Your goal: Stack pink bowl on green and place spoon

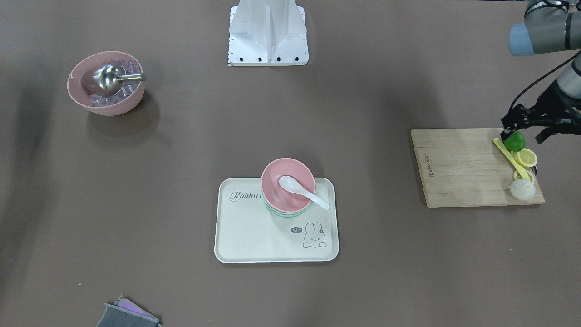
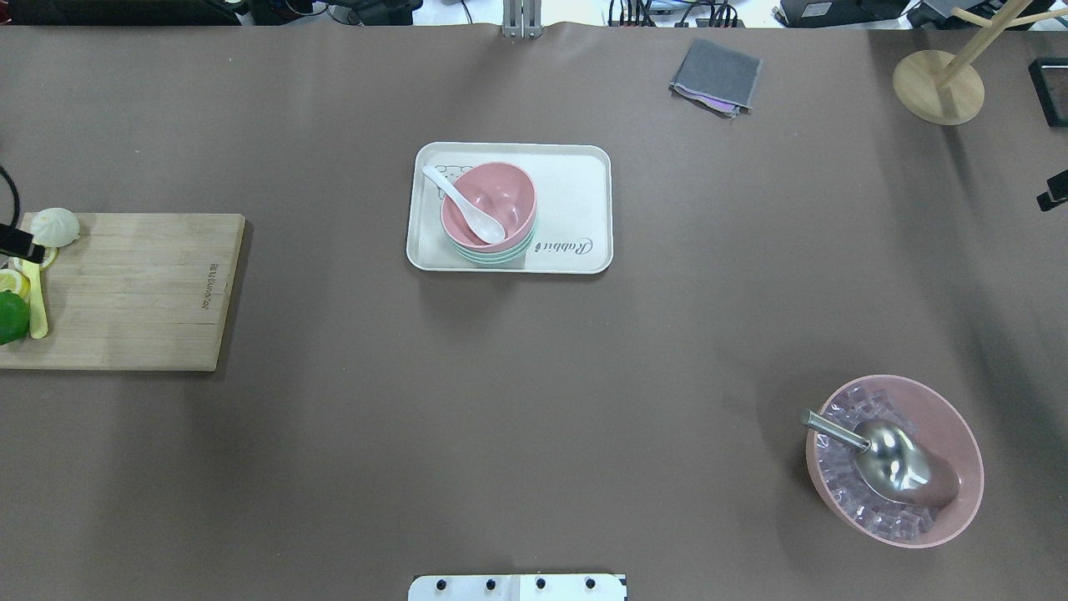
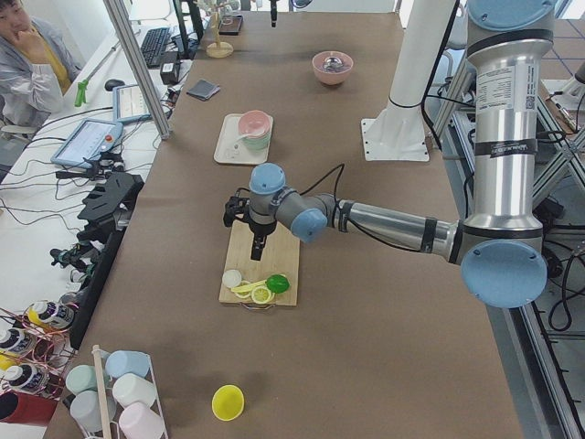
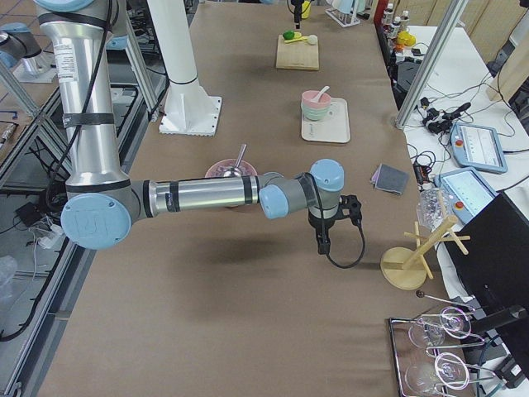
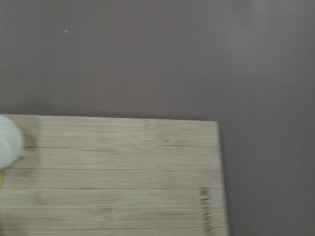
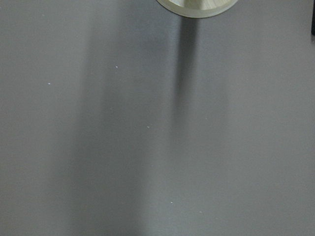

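The pink bowl [image 1: 288,183] sits nested on the green bowl [image 1: 286,214] on the white rabbit tray [image 1: 254,236]. The white spoon [image 1: 302,191] lies in the pink bowl with its handle over the rim. The stack also shows in the overhead view [image 2: 492,204]. My left gripper [image 1: 523,135] hovers open and empty over the cutting board [image 1: 458,168], above a lime [image 1: 515,141], far from the tray. My right gripper [image 2: 1053,190] shows at the table's far right edge, empty, and I cannot tell whether it is open or shut.
A larger pink bowl [image 2: 897,459] with ice cubes and a metal scoop [image 2: 884,455] stands at the near right. The cutting board holds a lemon slice [image 1: 526,157], a yellow knife [image 1: 510,158] and a garlic bulb. A grey cloth [image 2: 716,77] and a wooden stand [image 2: 939,88] are at the far side.
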### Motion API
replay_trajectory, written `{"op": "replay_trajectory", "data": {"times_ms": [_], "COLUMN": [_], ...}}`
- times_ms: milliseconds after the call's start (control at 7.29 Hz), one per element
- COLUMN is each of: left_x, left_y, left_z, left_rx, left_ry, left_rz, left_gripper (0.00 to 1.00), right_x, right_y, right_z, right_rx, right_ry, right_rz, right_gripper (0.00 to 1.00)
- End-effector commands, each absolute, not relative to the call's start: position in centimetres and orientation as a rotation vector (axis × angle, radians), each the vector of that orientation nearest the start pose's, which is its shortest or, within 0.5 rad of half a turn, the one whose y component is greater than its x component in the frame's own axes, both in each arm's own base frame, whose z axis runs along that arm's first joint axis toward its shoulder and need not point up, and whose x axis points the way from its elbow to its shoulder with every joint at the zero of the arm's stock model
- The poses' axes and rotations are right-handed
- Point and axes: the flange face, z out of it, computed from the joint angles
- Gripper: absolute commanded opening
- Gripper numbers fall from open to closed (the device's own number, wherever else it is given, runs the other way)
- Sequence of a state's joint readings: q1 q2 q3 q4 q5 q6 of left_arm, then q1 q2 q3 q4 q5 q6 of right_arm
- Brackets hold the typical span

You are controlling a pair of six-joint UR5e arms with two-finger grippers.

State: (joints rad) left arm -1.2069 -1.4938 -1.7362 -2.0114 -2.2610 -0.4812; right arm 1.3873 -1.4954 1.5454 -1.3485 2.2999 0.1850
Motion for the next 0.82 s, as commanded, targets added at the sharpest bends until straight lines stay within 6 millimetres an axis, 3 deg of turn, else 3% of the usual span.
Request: {"op": "replay_trajectory", "data": {"times_ms": [0,275,412,549,686], "left_x": [3.8,3.3,3.3,3.3,1.5], "left_y": [-46.9,-46.3,-46.4,-47.4,-47.2], "left_z": [63.2,64.2,63.7,60.5,59.4], "left_rx": [0.154,0.154,0.119,0.022,0.021], "left_ry": [0.924,0.876,0.893,0.932,0.916], "left_rz": [0.12,0.103,0.075,-0.013,-0.02], "left_gripper": [0.98,0.98,0.98,0.98,0.98], "right_x": [-0.9,-0.7,-0.7,-0.8,-0.7], "right_y": [-53.6,-53.6,-53.5,-53.5,-53.4], "right_z": [64.3,63.7,63.7,63.8,63.9], "right_rx": [0.1,0.118,0.118,0.116,0.113], "right_ry": [-0.888,-0.858,-0.858,-0.858,-0.858], "right_rz": [-0.138,-0.135,-0.135,-0.136,-0.135], "right_gripper": [1.0,1.0,1.0,1.0,1.0]}}
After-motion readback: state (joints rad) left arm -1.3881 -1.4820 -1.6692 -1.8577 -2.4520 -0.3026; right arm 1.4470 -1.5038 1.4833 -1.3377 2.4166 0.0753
